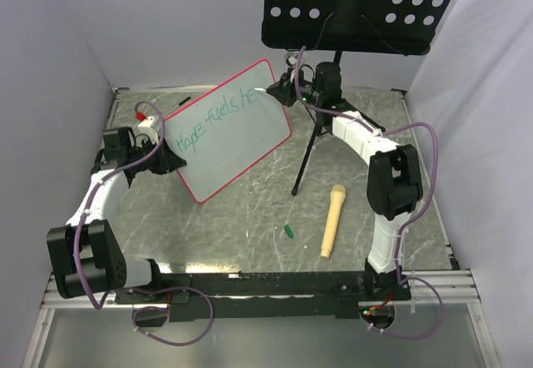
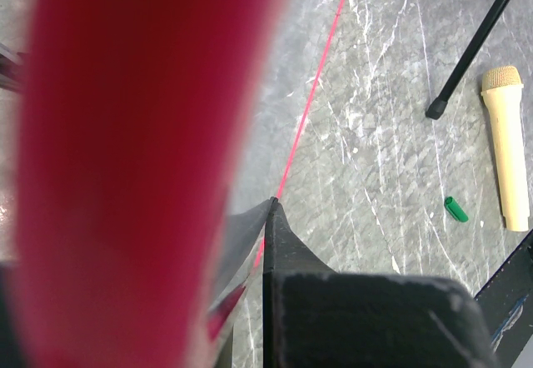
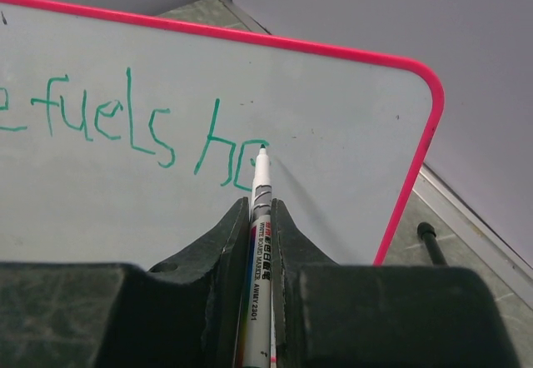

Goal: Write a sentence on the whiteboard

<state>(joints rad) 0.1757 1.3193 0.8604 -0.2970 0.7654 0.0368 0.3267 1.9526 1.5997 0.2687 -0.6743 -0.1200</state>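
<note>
The whiteboard (image 1: 237,135) is held tilted up off the surface (image 1: 250,243), clamped by its lower left edge in the left jaws; its pink-red frame is seen pressed close against them in the left wrist view. The right jaws are closed on a marker (image 3: 259,210), whose tip is set on the board at the end of "he". The sentence (image 1: 215,121) reads "Hope fuels he", and the last word is not yet finished.

Since the board is gripped at one edge only, it could be pivoted or pushed back by pen pressure near the far corner, and strokes would then be skipped or smeared. Little bare board is left between the tip and the right frame, so the remaining letters could be crowded or run onto the frame. The marker could also be twisted in its narrow grip if it is pressed too hard
</note>
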